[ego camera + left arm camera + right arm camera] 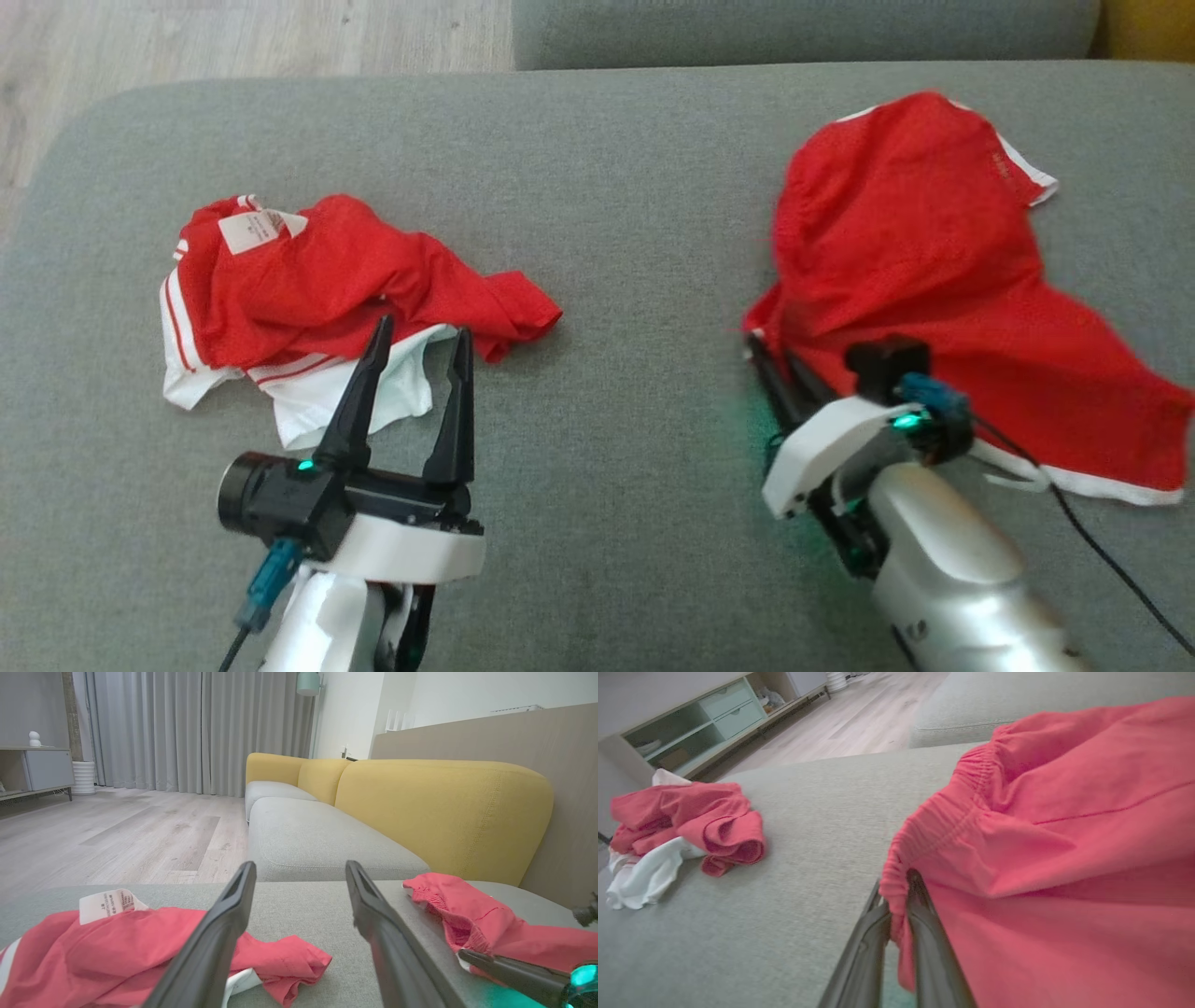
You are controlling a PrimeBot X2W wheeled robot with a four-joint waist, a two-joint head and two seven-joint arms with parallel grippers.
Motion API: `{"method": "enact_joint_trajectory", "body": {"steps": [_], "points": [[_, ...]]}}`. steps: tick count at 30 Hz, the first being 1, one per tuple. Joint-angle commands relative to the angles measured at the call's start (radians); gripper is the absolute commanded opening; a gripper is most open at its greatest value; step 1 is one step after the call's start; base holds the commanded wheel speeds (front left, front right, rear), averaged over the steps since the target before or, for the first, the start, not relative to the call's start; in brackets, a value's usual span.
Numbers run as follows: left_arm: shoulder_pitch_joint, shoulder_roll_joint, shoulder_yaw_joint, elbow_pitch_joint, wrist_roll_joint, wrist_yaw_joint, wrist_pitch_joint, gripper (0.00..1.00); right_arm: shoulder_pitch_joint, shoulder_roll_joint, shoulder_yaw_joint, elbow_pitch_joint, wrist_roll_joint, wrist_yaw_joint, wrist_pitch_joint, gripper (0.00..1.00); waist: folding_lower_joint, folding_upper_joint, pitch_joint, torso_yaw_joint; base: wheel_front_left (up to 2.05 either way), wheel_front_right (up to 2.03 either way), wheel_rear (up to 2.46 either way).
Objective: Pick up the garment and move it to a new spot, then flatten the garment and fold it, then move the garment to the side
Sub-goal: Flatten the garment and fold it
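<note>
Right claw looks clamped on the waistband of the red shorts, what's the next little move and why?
Probably pull the cloth a little across the cushion, then open the right claw: it is shut on the elastic waistband of the red shorts, while the rest of the cloth lies on the grey cushion. The left claw is open, near the other crumpled garment.

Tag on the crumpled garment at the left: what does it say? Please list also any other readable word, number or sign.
Tag on the left garment: several printed lines, too small and blurred to read in any view.
No other text can be made out.
</note>
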Motion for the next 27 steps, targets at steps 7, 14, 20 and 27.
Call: {"method": "enact_joint_trajectory", "body": {"steps": [7, 14, 20, 27], "points": [[-0.033, -0.001, 0.023, -0.027, 0.004, 0.004, -0.005, 1.00, -0.027, 0.010, 0.170, -0.082, 0.094, -0.001, 0.028, 0.00, 0.0000, 0.0000, -0.013, 0.003, 0.00, 0.00, 0.00], [-0.023, -0.001, 0.026, -0.029, 0.001, 0.006, -0.005, 1.00, -0.014, 0.010, 0.286, -0.111, 0.160, -0.001, 0.056, 0.00, 0.0000, 0.0000, -0.021, 0.015, 0.00, 0.00, 0.00], [-0.015, -0.001, 0.031, -0.029, 0.000, 0.009, -0.005, 1.00, -0.022, 0.010, 0.312, -0.105, 0.184, -0.001, 0.028, 1.00, 0.0000, 0.0000, -0.030, 0.011, 0.00, 0.00, 0.00], [-0.006, -0.001, 0.034, -0.030, -0.004, 0.011, -0.005, 1.00, -0.062, 0.009, 0.206, -0.059, 0.093, -0.001, -0.059, 1.00, 0.0000, 0.0000, -0.051, -0.016, 0.00, 0.00, 0.00]]}}
